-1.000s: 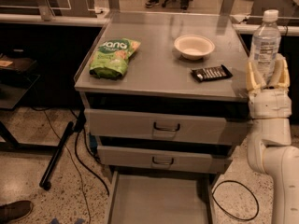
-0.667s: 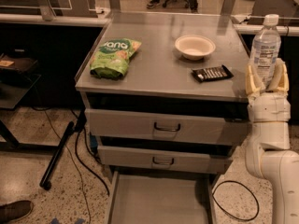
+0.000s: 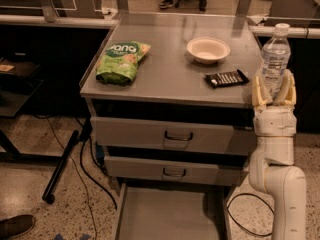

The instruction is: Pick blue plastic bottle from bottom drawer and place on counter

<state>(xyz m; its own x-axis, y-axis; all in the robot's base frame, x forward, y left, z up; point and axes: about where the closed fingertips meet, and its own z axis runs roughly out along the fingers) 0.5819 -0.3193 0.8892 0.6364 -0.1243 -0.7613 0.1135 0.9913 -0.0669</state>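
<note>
Holding: the tool [image 3: 273, 85] grips the bottle [image 3: 274, 54] low on its body, upright, cap up, with a finger pressed to each side.
Bottle place: just off the worktop's [image 3: 165, 79] right front corner, base about level with the surface, not yet set down.
Source: the drawer [image 3: 170, 214] stands open below the worktop, and the bottle is out of it.
Risk, rim: moving in sideways at this height may knock the base on the worktop's right edge and tip the bottle in the grip.
Risk, grip: a low hold on thin plastic may let the bottle lean or slip.
Risk, neighbours: the dark bar [image 3: 226, 78] and bowl [image 3: 208, 49] lie near that right edge of the worktop, and landing on either would leave the bottle unsteady.
</note>
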